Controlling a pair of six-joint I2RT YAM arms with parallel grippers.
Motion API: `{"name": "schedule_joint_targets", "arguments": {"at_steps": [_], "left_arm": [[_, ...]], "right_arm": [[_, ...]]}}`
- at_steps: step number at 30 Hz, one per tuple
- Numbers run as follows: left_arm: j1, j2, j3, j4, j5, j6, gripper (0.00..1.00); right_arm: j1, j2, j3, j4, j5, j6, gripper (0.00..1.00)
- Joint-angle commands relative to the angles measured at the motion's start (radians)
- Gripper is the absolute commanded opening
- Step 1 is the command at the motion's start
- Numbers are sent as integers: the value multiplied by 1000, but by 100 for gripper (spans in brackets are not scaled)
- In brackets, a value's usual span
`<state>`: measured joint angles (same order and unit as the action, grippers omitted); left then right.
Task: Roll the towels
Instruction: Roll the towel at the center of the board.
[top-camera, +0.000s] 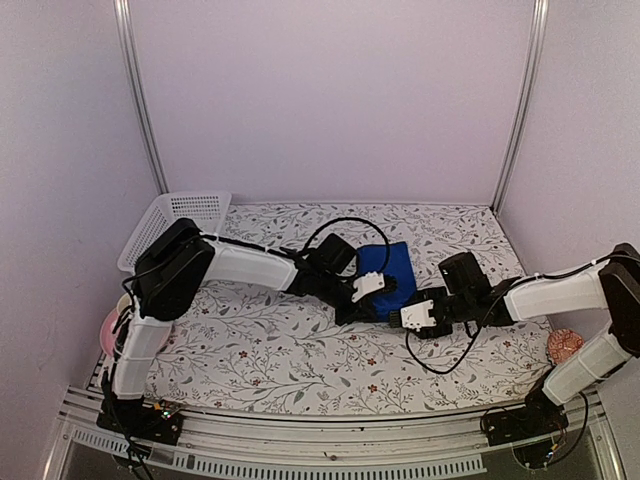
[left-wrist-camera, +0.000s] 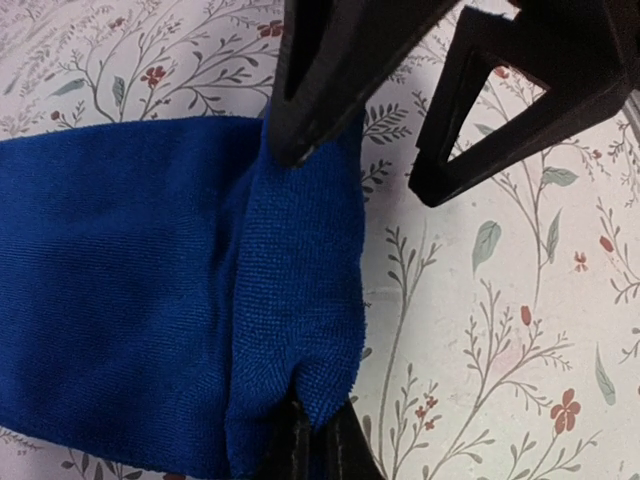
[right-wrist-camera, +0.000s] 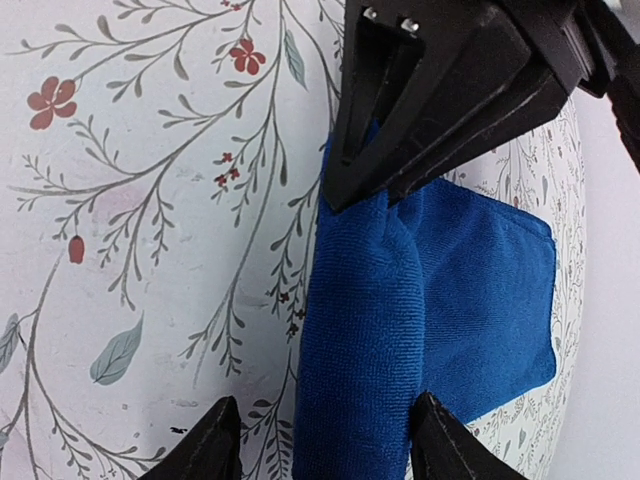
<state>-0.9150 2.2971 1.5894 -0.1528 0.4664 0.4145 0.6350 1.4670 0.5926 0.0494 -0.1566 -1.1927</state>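
Blue towel: left fingers pinched shut on its folded edge, likely anchoring it. Right fingers part-open, straddling the fold, holding nothing.

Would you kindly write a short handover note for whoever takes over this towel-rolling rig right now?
Left gripper: shut on the turned-over edge of the blue towel.
Right gripper: open, with its fingers either side of that same fold, not closed on it.
Blue towel: mid-table on the floral table cover. One edge is turned over and the rest lies flat.
No second towel shows in any view.
Done: first turn started.
Left: roll the blue towel to its end, then find and roll any other.
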Motion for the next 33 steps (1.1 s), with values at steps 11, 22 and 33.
{"name": "schedule_joint_targets", "arguments": {"at_steps": [11,22,33], "left_arm": [[23,89,49,-136,81,-52,0],[39,105,64,-145,116,-67,0],[44,108,67,-158,133,-60,0]], "right_arm": [[17,-84,-45,28,-21,-39,61],[22,11,-24,41,45,-23,52],[22,106,-4,81,139,-3,45]]}}
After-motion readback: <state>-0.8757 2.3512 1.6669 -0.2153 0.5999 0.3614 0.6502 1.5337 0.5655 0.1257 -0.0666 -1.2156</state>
